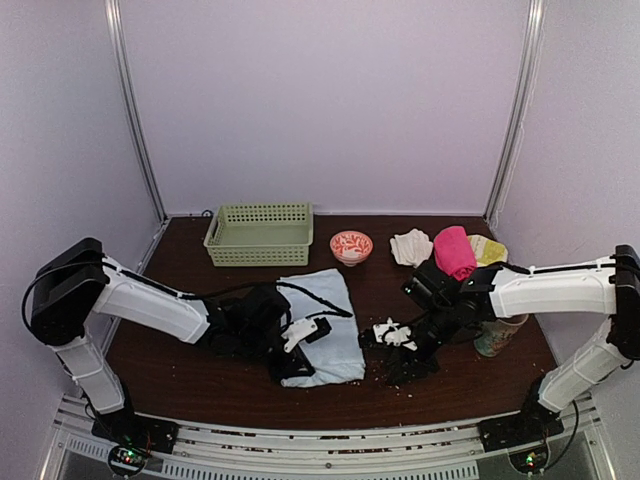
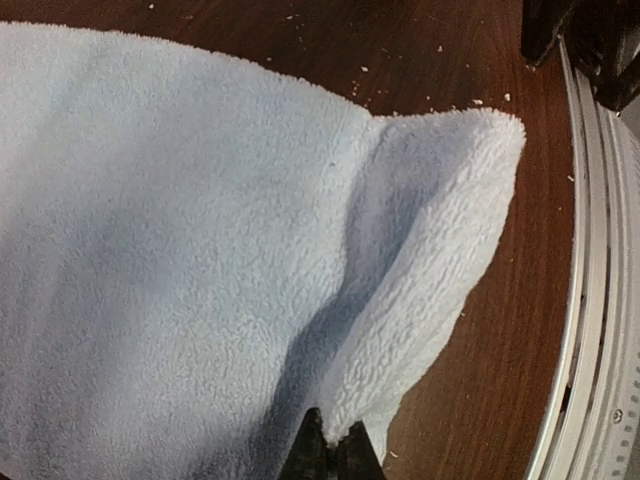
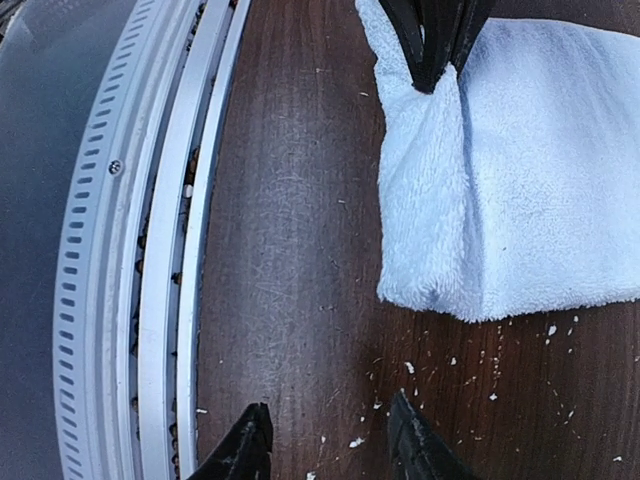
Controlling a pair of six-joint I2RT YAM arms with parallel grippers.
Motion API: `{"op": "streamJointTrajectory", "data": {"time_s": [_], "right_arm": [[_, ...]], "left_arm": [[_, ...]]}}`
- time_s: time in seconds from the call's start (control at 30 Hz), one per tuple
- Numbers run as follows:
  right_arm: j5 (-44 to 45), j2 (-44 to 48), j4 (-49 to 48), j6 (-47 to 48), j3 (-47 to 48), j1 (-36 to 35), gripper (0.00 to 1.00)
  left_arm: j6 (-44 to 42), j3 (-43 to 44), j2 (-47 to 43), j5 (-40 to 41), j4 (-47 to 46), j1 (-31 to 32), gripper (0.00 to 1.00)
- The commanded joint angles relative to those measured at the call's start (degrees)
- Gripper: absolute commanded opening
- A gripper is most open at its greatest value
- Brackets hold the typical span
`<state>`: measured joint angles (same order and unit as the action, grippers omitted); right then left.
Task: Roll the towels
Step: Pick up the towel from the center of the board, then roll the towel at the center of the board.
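- Blue towel (image 1: pixel 335 330): fluffy terry rectangle, flat on the dark wood worktop (image 1: pixel 180 370), its near corner pinched up into a soft fold.
- Left gripper (image 2: pixel 328 450): clamped on that corner.
- Right gripper (image 3: pixel 330 430): parted, empty, over the worktop.
- White towel (image 1: pixel 410 246): crumpled at the back.

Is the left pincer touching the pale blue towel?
Touching. The left wrist view shows the left pincer shut on a raised corner of the pale blue towel.
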<state>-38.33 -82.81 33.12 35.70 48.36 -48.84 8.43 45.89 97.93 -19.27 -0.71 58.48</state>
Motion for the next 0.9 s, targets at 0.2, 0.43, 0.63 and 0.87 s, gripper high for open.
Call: {"op": "streamJointTrajectory", "data": {"time_s": [0.2, 0.43, 0.63, 0.87], "right_arm": [[21.49, -3.17, -6.15, -7.37, 6.37, -9.42, 0.46], [22.59, -6.34, -7.82, -6.48, 8.17, -14.64, 0.50], [27.63, -8.67, -12.15, -6.78, 6.02, -17.25, 0.50], [31.14, -10.42, -16.90, -6.38, 3.41, -17.70, 0.51]], "left_arm": [[7.27, 4.24, 4.88, -23.81, -0.03, -4.60, 0.00], [8.83, 4.08, 5.42, -25.54, -0.84, -4.84, 0.00], [9.13, 3.86, 6.03, -26.77, -0.90, -5.08, 0.00], [9.55, 3.62, 6.95, -28.96, -2.23, -5.48, 0.00]]}}
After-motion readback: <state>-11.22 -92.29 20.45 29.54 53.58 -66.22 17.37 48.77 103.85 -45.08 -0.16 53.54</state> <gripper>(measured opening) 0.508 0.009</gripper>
